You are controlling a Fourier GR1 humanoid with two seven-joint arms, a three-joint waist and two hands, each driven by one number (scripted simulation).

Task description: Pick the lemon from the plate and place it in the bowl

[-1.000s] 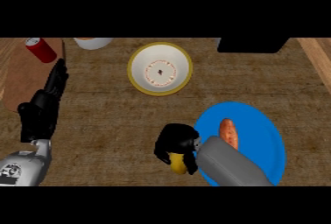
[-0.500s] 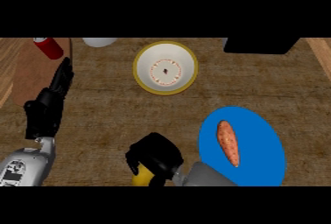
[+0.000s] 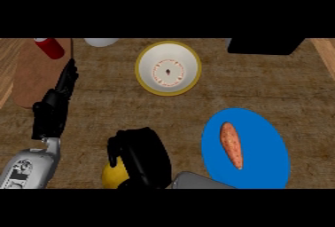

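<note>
**Lemon off the plate, carried in the right hand, bowl not yet reached**

The black fingers (image 3: 118, 148) of the right hand (image 3: 145, 157) are curled round the round yellow lemon (image 3: 112, 176), which peeks out under them at the hand's lower left. A second ago this hand sat just beside the round blue plate (image 3: 265, 133). Now it has swung left, apart from the rim and over the brown wooden table (image 3: 104, 102), so the pick looks done and the carry remains. Only a long orange sweet potato (image 3: 231, 144) lies on the plate. The white, yellow-rimmed bowl (image 3: 168, 68) stands well apart, farther up the table. The left hand (image 3: 52, 111) rests at the view's left, fingers straight, holding nothing.
</note>
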